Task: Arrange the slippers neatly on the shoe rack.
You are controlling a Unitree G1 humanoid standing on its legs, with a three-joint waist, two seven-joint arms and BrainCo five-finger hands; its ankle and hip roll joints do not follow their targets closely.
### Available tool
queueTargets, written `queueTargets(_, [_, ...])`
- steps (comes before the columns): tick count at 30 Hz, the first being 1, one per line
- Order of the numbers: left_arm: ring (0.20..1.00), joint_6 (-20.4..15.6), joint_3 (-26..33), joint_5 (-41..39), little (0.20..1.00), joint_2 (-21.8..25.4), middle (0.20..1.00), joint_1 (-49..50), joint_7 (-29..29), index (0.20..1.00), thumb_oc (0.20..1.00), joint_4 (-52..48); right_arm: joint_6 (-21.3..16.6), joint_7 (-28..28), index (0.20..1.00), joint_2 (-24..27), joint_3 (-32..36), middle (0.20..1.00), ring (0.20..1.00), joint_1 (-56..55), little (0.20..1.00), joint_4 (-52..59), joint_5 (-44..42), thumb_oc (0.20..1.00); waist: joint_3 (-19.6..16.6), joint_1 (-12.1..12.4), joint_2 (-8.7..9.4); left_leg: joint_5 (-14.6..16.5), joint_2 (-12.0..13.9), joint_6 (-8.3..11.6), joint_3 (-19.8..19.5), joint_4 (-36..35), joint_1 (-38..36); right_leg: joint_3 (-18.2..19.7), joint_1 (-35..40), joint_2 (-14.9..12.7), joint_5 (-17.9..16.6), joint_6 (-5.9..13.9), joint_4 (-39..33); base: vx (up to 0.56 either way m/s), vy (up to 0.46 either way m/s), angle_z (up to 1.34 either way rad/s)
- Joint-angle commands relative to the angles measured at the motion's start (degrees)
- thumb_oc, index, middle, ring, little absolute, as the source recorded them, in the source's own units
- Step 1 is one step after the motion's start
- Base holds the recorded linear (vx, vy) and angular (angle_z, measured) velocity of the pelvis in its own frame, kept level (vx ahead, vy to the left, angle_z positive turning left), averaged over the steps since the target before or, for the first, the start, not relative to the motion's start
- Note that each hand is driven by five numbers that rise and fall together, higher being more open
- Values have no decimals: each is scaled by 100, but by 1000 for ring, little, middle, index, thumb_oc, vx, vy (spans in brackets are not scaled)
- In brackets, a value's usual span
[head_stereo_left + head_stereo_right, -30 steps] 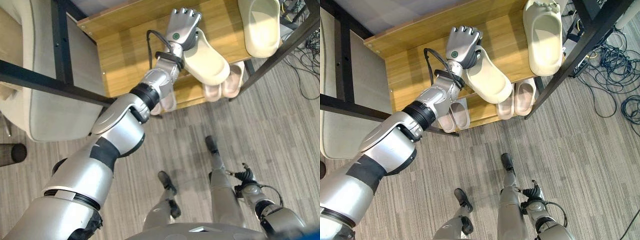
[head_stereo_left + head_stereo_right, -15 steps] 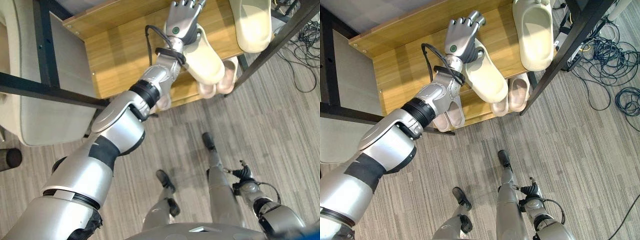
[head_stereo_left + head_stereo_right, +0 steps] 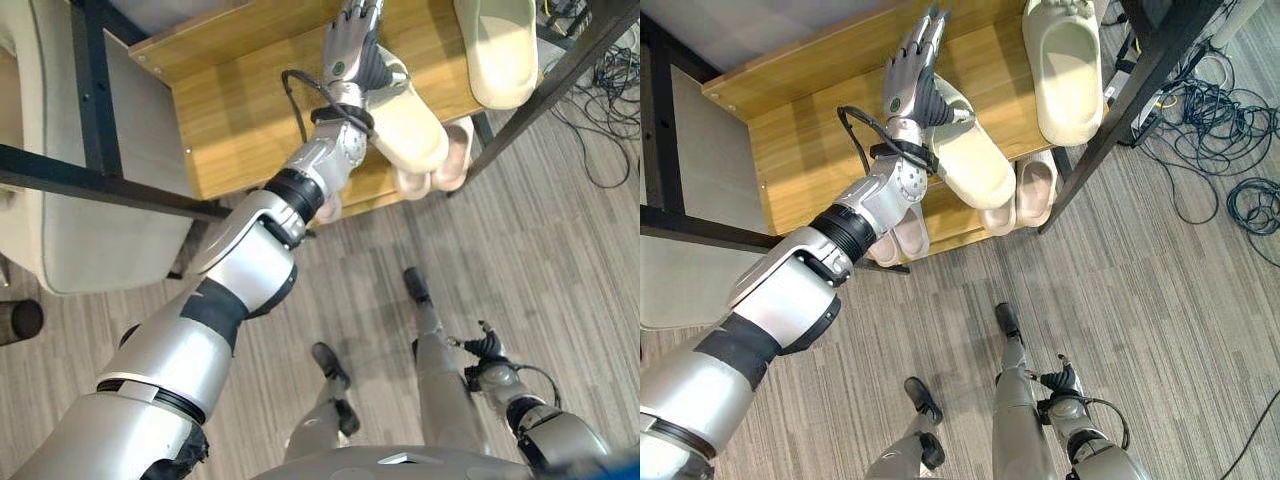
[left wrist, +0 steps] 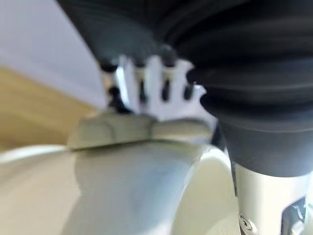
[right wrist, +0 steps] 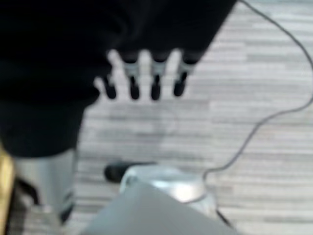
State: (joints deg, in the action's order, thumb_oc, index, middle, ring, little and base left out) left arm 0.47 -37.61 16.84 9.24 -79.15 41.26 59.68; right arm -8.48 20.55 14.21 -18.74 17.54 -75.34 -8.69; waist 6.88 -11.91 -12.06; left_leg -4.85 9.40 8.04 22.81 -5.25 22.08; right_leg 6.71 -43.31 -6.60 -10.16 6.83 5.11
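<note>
Left hand (image 3: 912, 75): reached over the top shelf, fingers straight and released, resting along the toe end of the nearer slipper; nothing clasped.
Left fingers (image 4: 142, 88): extended past the slipper's strap in the wrist view, not curled.
Cream slipper at hand (image 3: 975, 150): lay on the wooden top shelf (image 3: 810, 150), directly under and beside the palm; long axis set diagonally, toe toward the fingertips and the back of the rack, heel overhanging the shelf's front edge on the wrist side.
Second cream slipper (image 3: 1065, 65): lay on the same shelf, well apart from the hand on its thumb side; long axis nearly front to back, toe toward the back, not parallel to the first.
Pink slippers, lower shelf (image 3: 1025, 195): a pair side by side below the heel of the held-down slipper; another pair (image 3: 902, 235) beneath the left forearm, partly hidden.
Right hand (image 5: 146, 73): hung low over the striped carpet (image 3: 1160, 320), fingers straight and relaxed, holding nothing.
</note>
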Motion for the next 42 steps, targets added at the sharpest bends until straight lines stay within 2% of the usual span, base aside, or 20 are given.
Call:
queueTargets(1, [1000, -172, 434, -26, 1000, -80, 1000, -97, 142, 1000, 1000, 253, -37, 11, 1000, 91, -284, 1000, 1000, -192, 1000, -154, 101, 1000, -1, -30, -240, -279, 581, 479, -836, 25, 123, -631, 123, -205, 687, 366, 333, 0, 0, 0])
queueTargets(10, [1000, -198, 401, 250, 1000, 379, 1000, 78, 146, 1000, 1000, -169, -49, -67, 1000, 144, -275, 1000, 1000, -347, 1000, -121, 193, 1000, -212, 83, -224, -290, 586, 461, -877, 25, 150, -654, 140, -189, 698, 359, 310, -3, 2, 5])
queueTargets(14, [1000, -135, 396, 377, 1000, 830, 1000, 107, 140, 1000, 1000, -394, -75, -66, 1000, 133, -226, 1000, 1000, -476, 1000, -83, 213, 1000, -274, 140, -248, -296, 593, 453, -876, 25, 173, -657, 142, -176, 699, 368, 293, -1, 2, -1])
queueTargets(24, [1000, -168, 1001, -240, 1000, 908, 1000, 533, -119, 1000, 1000, -247, 43, -157, 1000, 117, -121, 1000, 1000, -463, 1000, -86, 122, 1000, -299, 285, -270, -337, 564, 436, -930, 25, 106, -667, 244, -199, 730, 356, 301, 0, 0, 0])
queueTargets(32, [1000, -305, 1395, -916, 1000, 628, 1000, 1146, -422, 1000, 1000, -412, 211, -251, 1000, 117, -43, 1000, 1000, -456, 1000, -63, 69, 1000, -286, 391, -290, -350, 514, 418, -967, 25, -43, -684, 424, -247, 793, 333, 339, -2, 2, 1])
queueTargets(35, [1000, -370, 1425, -1439, 1000, 214, 1000, 1242, -690, 1000, 1000, -204, 306, -263, 1000, 120, -67, 1000, 1000, -370, 1000, -57, 60, 1000, -258, 419, -318, -335, 477, 403, -1002, 25, -74, -671, 451, -264, 794, 331, 356, -25, 15, 10])
queueTargets(42, [1000, -676, 1470, -2609, 1000, -352, 1000, 1371, -1200, 1000, 1000, -214, 425, -285, 1000, 115, -84, 1000, 1000, -283, 1000, -44, 20, 1000, -247, 442, -368, -348, 449, 383, -1009, 25, -92, -662, 492, -290, 779, 336, 312, -9, 3, 4])
